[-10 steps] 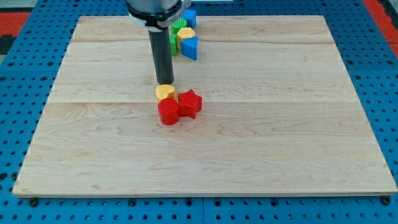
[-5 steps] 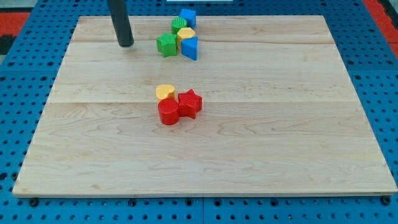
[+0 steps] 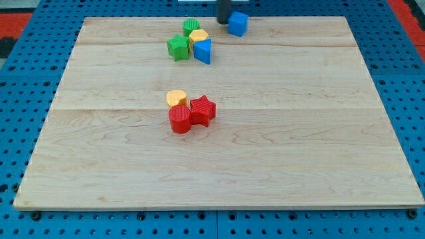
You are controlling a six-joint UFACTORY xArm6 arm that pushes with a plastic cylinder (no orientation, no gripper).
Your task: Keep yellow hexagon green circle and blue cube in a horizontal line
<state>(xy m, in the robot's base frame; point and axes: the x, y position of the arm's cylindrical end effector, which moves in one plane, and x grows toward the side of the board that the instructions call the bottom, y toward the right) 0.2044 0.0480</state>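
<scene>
1. Rod: standing upright at the far edge of the surface [image 3: 319, 133], only its lower length showing, the rest cut off by the frame's upper edge. My tip [image 3: 224, 22] is sitting just left of the blue cube [image 3: 238, 23], touching or nearly touching it; the exact contact is hard to make out.
2. Fingers: this arm is carrying none; it is ending in a plain rod that is holding nothing.
3. Blue cube: lying at the far edge, right of centre, one corner turned toward the near side, standing apart from the far cluster.
4. Far cluster, left of my tip: green circle [image 3: 191, 27] lying farthest; yellow hexagon [image 3: 198, 36] just near-right of it; green block [image 3: 177, 48] at the left; blue block [image 3: 203, 51], wedge-like, touching the yellow hexagon's near side.
5. Centre group: yellow block [image 3: 176, 98], shape unclear, partly hidden behind a red cylinder [image 3: 179, 120]; red star-like block [image 3: 203, 110] touching both.
</scene>
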